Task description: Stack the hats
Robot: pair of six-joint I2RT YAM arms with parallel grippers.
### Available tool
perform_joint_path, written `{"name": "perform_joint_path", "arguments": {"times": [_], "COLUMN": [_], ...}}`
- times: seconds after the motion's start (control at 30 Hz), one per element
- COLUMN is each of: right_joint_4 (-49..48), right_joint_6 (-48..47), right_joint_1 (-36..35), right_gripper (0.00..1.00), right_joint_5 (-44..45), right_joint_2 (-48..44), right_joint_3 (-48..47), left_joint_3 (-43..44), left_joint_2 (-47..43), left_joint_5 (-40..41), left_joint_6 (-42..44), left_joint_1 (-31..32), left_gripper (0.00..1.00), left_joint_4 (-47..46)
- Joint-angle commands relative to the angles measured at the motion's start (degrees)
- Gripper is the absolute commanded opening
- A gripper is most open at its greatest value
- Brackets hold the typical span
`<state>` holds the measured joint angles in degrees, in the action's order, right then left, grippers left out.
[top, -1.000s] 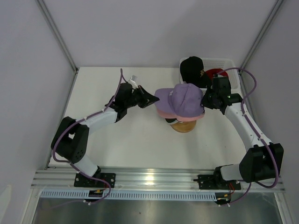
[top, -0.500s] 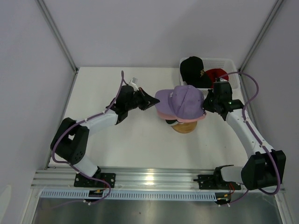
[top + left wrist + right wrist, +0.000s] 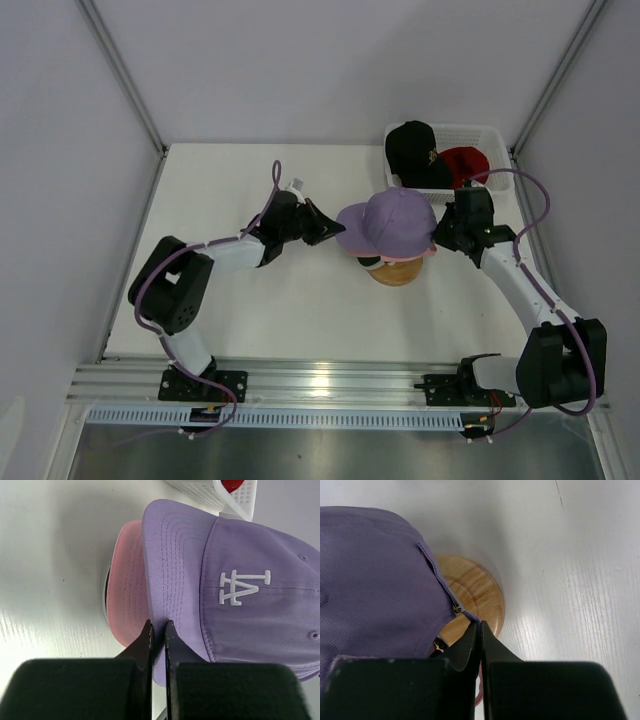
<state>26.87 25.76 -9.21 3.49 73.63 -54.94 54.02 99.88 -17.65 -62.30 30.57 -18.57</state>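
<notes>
Now the left gripper (image 3: 157,626) clamps the lavender cap (image 3: 400,218) by its brim, the right gripper (image 3: 479,625) clamps its back edge, and both should lower it level, squarely over the pink cap (image 3: 127,585).

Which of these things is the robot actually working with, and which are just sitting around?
Part of the job: lavender cap, pink cap beneath it.
Just there: wooden stand under the stack, white basket holding the black and red caps.

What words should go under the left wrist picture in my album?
The left gripper pinches the brim of a soft lavender baseball cap lying over a pink fabric cap.
</notes>
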Motion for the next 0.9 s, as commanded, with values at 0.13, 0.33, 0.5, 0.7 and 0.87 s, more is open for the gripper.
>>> {"name": "perform_joint_path", "arguments": {"times": [0.13,0.33,0.5,0.7,0.87], "right_joint_4": [5.12,7.13,7.49,10.38,17.15], "right_joint_6": [-0.18,-0.45,-0.45,-0.97,-2.64], "right_joint_1": [0.78,0.86,0.86,0.86,1.04], "right_gripper": [0.00,0.01,0.07,0.36,0.77], "right_joint_5": [4.87,5.22,4.34,3.81,4.24], "right_joint_2": [-1.91,-4.45,-7.09,-5.78,-4.81], "right_joint_3": [2.73,-1.04,-6.05,-10.88,-22.36], "left_joint_3": [-4.10,-8.66,-9.55,-9.02,-6.56], "left_joint_2": [0.50,-3.36,-6.18,-11.09,-17.86], "left_joint_5": [10.00,5.00,2.54,3.14,6.92], "left_joint_6": [12.28,19.49,23.01,25.30,28.19], "left_joint_1": [0.55,0.72,0.72,0.72,0.72], "left_gripper": [0.01,0.02,0.09,0.27,0.71], "left_joint_4": [12.68,7.50,7.49,12.32,21.27]}}
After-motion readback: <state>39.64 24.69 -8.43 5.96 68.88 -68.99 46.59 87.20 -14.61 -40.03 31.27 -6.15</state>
